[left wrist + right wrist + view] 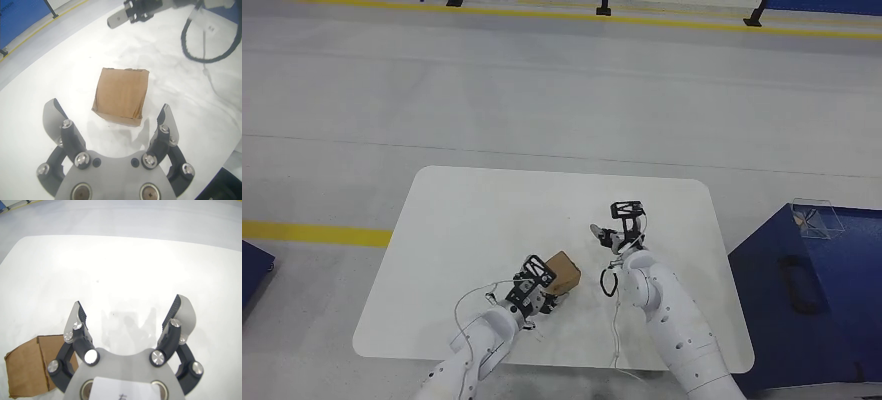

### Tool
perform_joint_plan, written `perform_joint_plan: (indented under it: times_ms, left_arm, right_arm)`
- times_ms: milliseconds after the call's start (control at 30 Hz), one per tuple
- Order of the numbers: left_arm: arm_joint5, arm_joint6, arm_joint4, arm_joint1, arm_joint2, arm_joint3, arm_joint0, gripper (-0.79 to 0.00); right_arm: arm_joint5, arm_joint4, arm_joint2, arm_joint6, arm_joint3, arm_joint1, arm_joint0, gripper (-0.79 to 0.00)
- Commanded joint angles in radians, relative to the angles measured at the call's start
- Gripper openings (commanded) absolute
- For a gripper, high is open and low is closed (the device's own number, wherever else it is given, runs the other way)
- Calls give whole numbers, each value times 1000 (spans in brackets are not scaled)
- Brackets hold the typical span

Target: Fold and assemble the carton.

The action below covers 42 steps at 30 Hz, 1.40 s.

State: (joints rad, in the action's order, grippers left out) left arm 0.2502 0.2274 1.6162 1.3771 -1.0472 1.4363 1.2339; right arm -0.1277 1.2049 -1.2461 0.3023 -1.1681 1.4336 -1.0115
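Grip wide open on the left tool (110,104), nothing in it. The carton (121,94) sits on the counter (47,79) just ahead of its fingertips, untouched. It looks boxed up already with a ragged far edge, so I'd call this the closing stage. The right tool (128,300) is just as wide and empty, with the carton back beside one finger. Next up is a square, gentle squeeze on the sides, or it skids.

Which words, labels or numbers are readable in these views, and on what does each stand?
Blue panel: white brand lettering, not quoted here.
White label on the right wrist: cut off, unreadable.
Cable tag: too small to read.
Carton: no print.
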Motion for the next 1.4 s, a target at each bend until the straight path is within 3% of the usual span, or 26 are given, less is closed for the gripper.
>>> perform_joint_plan:
  times_ms: [0, 67, 167, 233, 267, 467, 667, 800, 867, 1000, 1100, 1167, 1367]
  left_arm:
    - [-6, 24, 17, 4, 15, -28, -26, 0]
    - [3, 33, 2, 8, 26, -48, -43, -6]
    - [5, 40, -24, 13, 34, -68, -62, -413]
    - [-4, 51, -36, 17, 37, -78, -74, -616]
    - [0, 57, -43, 18, 40, -84, -78, -785]
    - [22, 72, -109, 22, 36, -92, -84, -785]
    - [8, 74, -248, 25, 9, -29, -46, -785]
    - [-22, 112, -527, 36, -31, 9, -15, -785]
    - [-48, 177, -757, 46, -50, 14, -9, -785]
    - [-152, 355, -1143, 60, -93, -32, -34, -785]
    - [-239, 459, -1259, 62, -109, -90, -74, -776]
    - [-290, 490, -1269, 63, -104, -121, -98, 0]
    - [-368, 463, -1283, 57, -131, -130, -107, 0]
  right_arm:
    - [-15, -7, -22, 11, -17, -3, -10, 0]
    - [-15, -7, -22, 11, -17, -3, -10, 0]
    - [-15, -7, -22, 11, -17, -3, -10, 0]
    - [-15, -7, -22, 11, -17, -3, -10, 0]
    - [-15, -7, -22, 11, -17, -3, -10, 0]
    - [-15, -7, -22, 11, -17, -3, -10, 0]
    - [-23, -15, -32, -4, -24, -4, -17, 0]
    - [-50, -69, -96, -44, -82, -11, -53, 0]
    - [-52, -96, -129, -48, -113, -15, -73, 0]
    - [-25, -120, -163, -19, -157, -23, -105, 0]
    - [-25, -120, -163, -19, -157, -23, -105, 0]
    - [-25, -120, -163, -19, -157, -23, -105, 0]
    - [-25, -120, -163, -19, -157, -23, -105, 0]
